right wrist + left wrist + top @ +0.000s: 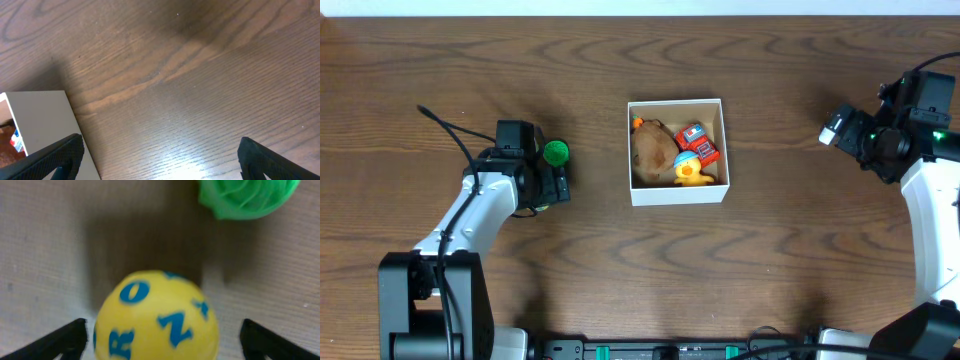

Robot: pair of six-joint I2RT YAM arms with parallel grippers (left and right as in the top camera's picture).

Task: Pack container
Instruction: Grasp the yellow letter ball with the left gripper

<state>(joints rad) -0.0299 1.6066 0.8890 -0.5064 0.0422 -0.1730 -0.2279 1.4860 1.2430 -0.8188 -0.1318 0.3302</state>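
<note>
The container is a small white box at mid-table, holding a brown plush toy, a red toy and a yellow-and-blue toy. Its white wall also shows in the right wrist view. My left gripper is open around a yellow ball with blue letters; small gaps show on both sides. The ball is hidden under the gripper in the overhead view. A green toy lies just beyond it. My right gripper is open and empty, right of the box.
The wooden table carries the box in the middle. A black cable trails from the left arm. The arm bases stand at the front edge.
</note>
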